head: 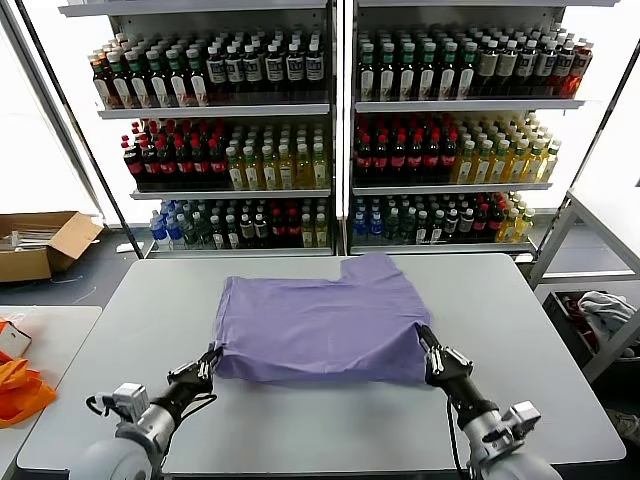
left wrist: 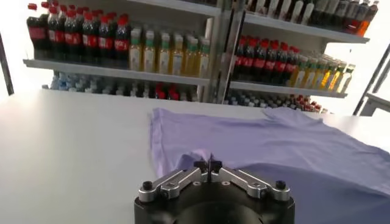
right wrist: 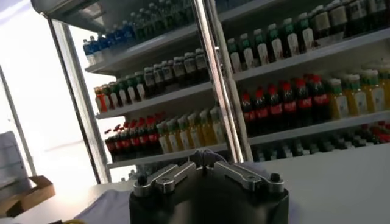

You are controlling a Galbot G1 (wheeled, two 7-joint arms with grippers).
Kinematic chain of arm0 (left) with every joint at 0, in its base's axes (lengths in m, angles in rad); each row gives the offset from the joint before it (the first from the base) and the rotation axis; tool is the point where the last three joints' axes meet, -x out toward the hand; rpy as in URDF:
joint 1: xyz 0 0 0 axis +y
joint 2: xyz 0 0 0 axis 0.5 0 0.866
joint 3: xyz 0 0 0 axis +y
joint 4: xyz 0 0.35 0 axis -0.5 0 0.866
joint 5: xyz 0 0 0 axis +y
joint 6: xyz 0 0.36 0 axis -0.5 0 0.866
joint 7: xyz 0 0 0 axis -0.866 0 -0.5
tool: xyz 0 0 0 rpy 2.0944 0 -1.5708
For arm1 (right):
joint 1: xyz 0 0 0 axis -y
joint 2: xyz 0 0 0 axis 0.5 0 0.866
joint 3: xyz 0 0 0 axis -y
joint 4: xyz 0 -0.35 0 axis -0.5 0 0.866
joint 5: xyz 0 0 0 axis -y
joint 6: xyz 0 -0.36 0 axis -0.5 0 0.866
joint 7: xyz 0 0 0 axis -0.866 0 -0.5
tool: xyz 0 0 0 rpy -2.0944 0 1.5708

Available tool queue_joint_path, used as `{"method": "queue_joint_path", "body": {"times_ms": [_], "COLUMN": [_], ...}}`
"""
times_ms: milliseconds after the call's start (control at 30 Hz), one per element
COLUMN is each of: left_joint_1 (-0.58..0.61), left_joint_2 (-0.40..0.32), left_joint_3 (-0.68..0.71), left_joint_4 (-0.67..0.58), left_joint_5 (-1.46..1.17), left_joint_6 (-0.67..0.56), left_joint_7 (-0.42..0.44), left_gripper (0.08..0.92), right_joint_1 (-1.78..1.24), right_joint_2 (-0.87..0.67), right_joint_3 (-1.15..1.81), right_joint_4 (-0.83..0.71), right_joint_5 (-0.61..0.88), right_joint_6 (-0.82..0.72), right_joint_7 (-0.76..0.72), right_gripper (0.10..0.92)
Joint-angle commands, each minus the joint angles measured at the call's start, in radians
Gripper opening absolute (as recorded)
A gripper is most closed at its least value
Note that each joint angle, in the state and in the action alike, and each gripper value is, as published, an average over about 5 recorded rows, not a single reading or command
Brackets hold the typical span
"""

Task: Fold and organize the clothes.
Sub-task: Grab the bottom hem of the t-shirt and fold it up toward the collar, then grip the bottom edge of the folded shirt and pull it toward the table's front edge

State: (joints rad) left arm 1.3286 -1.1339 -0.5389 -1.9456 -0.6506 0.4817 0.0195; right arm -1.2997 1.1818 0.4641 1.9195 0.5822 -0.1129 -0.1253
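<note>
Pinching T-shirt (head: 320, 325) near corners, left hand (head: 209, 362) clamped, right hand (head: 428, 345) clamped, grey table (head: 560, 400).

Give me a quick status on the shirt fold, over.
Left end effector shut on T-shirt near-left corner. Right end effector shut on near-right edge. Shirt partly folded, near edge held up off table. Nothing in the way.

Head view high over table (head: 560, 330); both wrist views low, toward shared shelves (left wrist: 183, 76).

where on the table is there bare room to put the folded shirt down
Bare table lies left of the T-shirt, right of it, and in front between the left pincer and right pincer. The middle is crowded.
</note>
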Motion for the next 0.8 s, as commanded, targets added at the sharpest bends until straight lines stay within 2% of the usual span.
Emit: {"method": "queue_joint_path", "body": {"times_ms": [33,133,267,600,800], "left_joint_1": [-0.204,-0.205,-0.187,0.003,0.046], "left_joint_2": [-0.003,-0.005,-0.003,0.016,-0.002], "left_joint_3": [0.043,0.032,0.003,-0.050,-0.024], "left_joint_4": [0.216,0.227,0.200,0.032,0.043], "left_joint_5": [-0.077,-0.054,-0.040,-0.020,0.049], "left_joint_6": [0.025,0.025,0.025,0.037,0.034], "left_joint_7": [0.001,0.011,0.015,0.022,0.030], "left_gripper": [0.088,0.092,0.162,0.439,0.612], "right_joint_1": [0.200,0.209,0.174,-0.042,-0.182], "right_joint_2": [-0.010,-0.009,-0.008,-0.011,-0.003], "right_joint_3": [-0.083,-0.111,-0.105,0.057,0.112], "right_joint_4": [-0.196,-0.217,-0.180,0.055,0.128], "right_joint_5": [-0.030,-0.082,-0.101,-0.095,-0.128], "right_joint_6": [-0.065,-0.085,-0.087,-0.133,-0.226], "right_joint_7": [0.020,0.021,0.026,0.107,0.175], "right_gripper": [0.112,0.151,0.251,0.536,0.710]}}
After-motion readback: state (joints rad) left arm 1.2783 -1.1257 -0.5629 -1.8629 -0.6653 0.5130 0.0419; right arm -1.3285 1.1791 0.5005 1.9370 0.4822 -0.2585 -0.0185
